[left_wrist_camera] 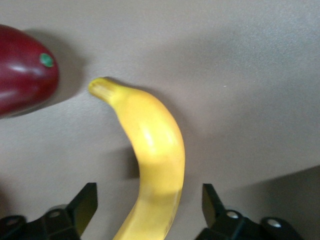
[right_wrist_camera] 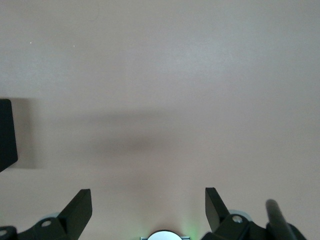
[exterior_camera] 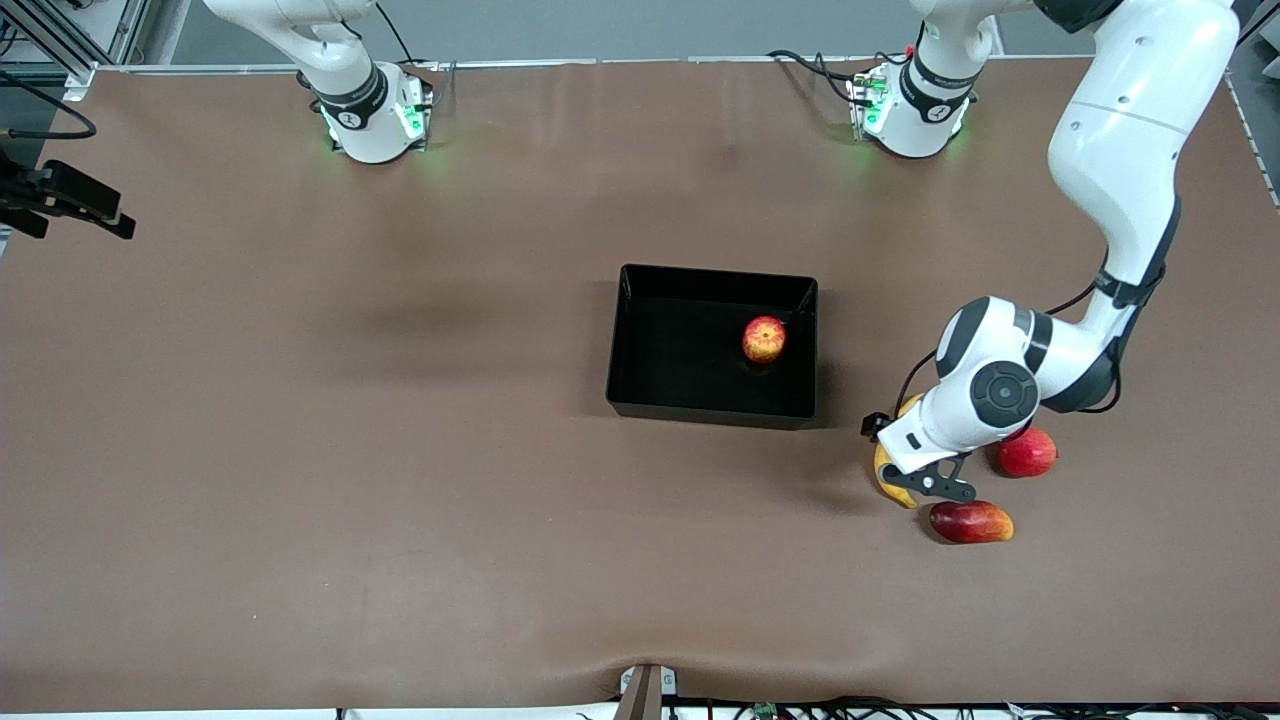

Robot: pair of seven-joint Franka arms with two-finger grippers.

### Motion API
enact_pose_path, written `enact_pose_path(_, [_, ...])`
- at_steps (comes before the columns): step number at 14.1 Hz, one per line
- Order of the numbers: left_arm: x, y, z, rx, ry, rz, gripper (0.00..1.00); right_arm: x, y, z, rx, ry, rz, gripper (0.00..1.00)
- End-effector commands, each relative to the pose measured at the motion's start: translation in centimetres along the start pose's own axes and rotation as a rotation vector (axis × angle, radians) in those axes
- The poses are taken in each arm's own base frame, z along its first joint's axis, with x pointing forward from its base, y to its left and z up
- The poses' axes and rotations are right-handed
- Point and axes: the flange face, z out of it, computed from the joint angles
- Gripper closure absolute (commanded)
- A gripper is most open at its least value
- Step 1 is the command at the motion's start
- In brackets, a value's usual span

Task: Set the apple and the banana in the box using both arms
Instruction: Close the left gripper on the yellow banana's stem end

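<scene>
Fruit lies split: the small red-and-yellow mottled apple [exterior_camera: 764,339] sits inside the shallow black plastic box [exterior_camera: 640,400], while the long curved yellow banana [left_wrist_camera: 152,145] rests on the brown table [exterior_camera: 400,450] toward the left arm's end. The left gripper [left_wrist_camera: 149,210] straddles the banana, fingers spread, not touching. Just beside lies a dark red mango [left_wrist_camera: 22,75]. The right gripper [right_wrist_camera: 149,210] waits over bare table, fingers wide.

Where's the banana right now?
The banana lies on the table toward the left arm's end, outside the box, beside the mango. The open left pincer straddles it.
</scene>
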Motion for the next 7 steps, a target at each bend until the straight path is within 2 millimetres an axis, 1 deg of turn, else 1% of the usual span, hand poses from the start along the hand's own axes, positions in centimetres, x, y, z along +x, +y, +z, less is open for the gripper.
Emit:
enact_pose_path(1, [0.0,0.2,0.7,0.005,0.010,0.004,0.41,-0.4,0.4,-0.6,-0.004,0.014,0.011,0.00])
enact_pose_path(3, [0.0,0.3,0.3,0.006,0.014,0.001,0.79,-0.4,0.4,-0.6,-0.004,0.013,0.014,0.00])
enact_pose_path(4, [0.0,0.3,0.0,0.010,0.012,0.005,0.95,-0.4,0.4,-0.6,-0.002,0.014,0.014,0.00])
enact_pose_path(5, [0.1,0.3,-1.1,0.016,0.025,0.011,1.00,-0.3,0.4,-0.7,-0.004,0.025,0.014,0.00])
enact_pose_path(6, [-0.1,0.7,-2.6,0.019,0.030,0.015,1.00,-0.2,0.3,-0.6,-0.004,0.026,0.011,0.00])
enact_pose_path(7, [-0.2,1.9,-4.8,0.026,0.029,0.031,1.00,-0.2,0.2,-0.6,-0.003,0.026,0.014,0.00])
